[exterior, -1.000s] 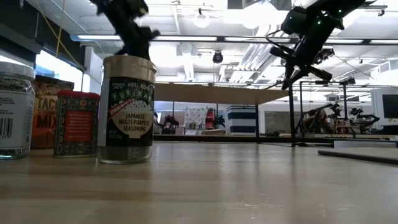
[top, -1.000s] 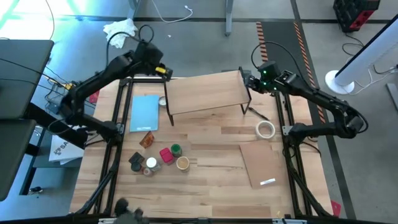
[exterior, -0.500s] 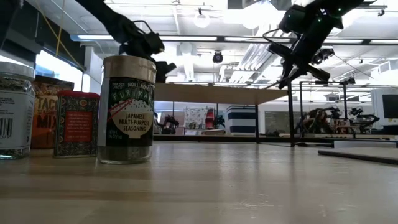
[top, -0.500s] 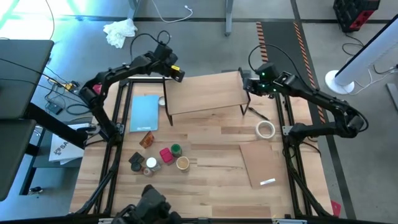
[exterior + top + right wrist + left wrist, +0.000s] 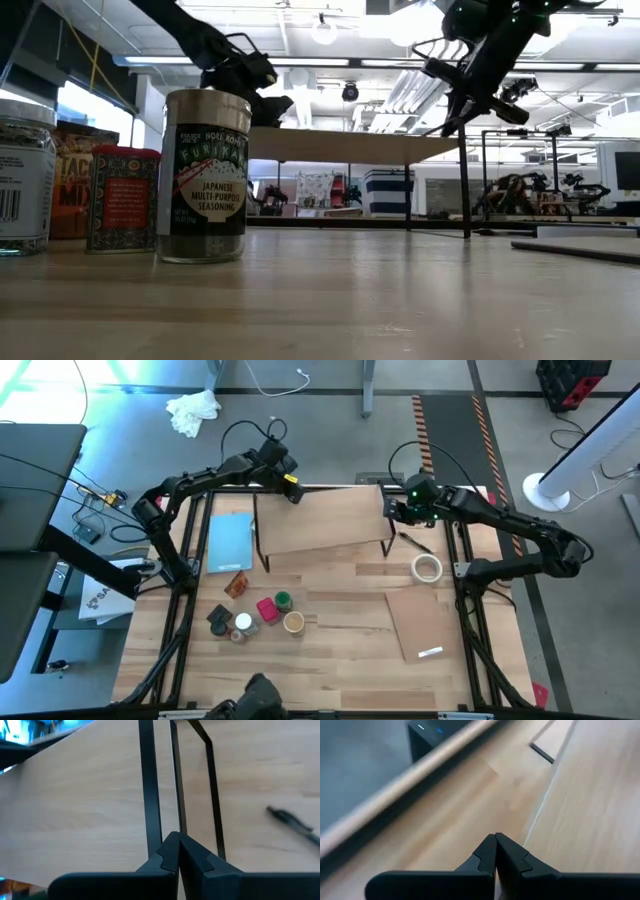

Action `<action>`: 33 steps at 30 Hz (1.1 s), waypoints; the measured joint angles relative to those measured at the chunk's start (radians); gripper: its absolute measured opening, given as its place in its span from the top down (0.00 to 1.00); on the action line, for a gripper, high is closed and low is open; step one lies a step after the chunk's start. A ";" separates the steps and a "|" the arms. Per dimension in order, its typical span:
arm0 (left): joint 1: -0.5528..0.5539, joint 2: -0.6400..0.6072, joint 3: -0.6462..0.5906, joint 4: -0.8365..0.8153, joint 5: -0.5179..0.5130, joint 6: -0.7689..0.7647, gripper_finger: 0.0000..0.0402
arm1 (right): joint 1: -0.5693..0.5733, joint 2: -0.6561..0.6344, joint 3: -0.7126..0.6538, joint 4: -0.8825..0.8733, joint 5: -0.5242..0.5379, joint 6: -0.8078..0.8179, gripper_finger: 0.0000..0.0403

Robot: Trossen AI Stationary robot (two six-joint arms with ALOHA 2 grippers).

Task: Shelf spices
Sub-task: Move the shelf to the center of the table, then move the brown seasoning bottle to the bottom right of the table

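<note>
Nearest on the pale wooden table [image 5: 340,600], the small round spice jars and tins [image 5: 258,613] are clustered at its front left. Behind them, the low shelf with a pale plank top and black wire end frames [image 5: 322,518] is seen. The left hand [image 5: 291,487] is clenched at the shelf's far left corner, and the right hand [image 5: 392,512] is clenched at its right end frame.

On the front jar [image 5: 204,176], standing on the left and nearest in the low view, the label reads "NORI KOMI FURIKAKE" and "JAPANESE MULTI-PURPOSE SEASONING". The orange packet's label behind is readable in part: "TACO".
</note>
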 joint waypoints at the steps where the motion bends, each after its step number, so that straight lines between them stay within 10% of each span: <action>1: -0.012 -0.004 0.000 -0.020 0.005 0.000 1.00 | 0.020 0.000 0.000 -0.002 -0.001 0.008 1.00; 21: -0.247 -0.046 -0.004 -0.007 -0.080 0.051 1.00 | 0.478 0.000 0.000 -0.028 0.093 0.382 1.00; 33: -0.263 -0.119 -0.004 0.139 -0.079 0.082 1.00 | 0.662 -0.058 0.000 -0.082 0.339 0.571 1.00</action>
